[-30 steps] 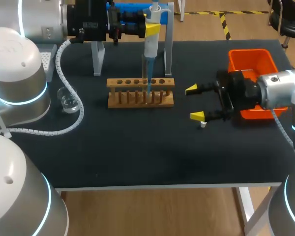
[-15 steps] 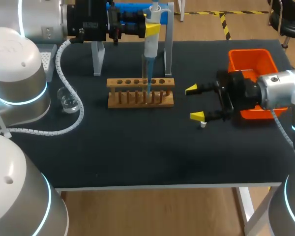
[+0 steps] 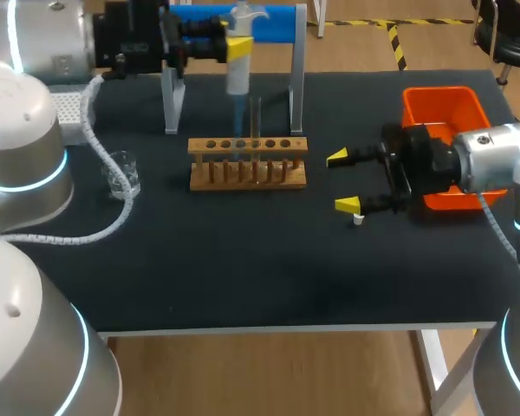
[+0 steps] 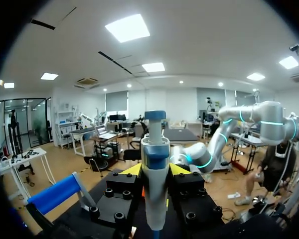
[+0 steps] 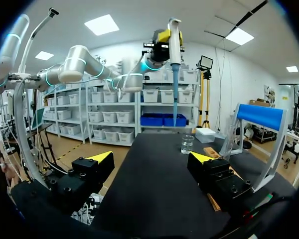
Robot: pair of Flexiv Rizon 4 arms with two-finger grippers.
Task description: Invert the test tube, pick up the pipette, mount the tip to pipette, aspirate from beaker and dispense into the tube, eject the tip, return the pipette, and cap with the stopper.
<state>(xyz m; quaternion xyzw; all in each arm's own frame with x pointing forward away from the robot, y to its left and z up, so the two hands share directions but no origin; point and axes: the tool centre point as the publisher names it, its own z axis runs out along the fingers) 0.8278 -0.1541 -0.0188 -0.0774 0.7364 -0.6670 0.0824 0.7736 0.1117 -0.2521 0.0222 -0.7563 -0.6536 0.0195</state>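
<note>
Tapering blue-tipped pipette [image 3: 237,80] sits clamped in left end effector [image 3: 239,48].

Left arm [image 3: 22,121] and right arm [image 3: 492,158] are showing silver-white links, cyan rings glowing at joints. White corrugated cable [image 3: 61,237] is trailing at 9 o'clock. Left gripper [image 4: 155,169], right gripper [image 3: 347,180]: black blocks wearing yellow tips, recessed screws [image 4: 122,216].

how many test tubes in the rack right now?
1. A clear test tube stands upright in the wooden rack, just right of its middle, right of the pipette in the left hand. The other holes look empty.
</note>
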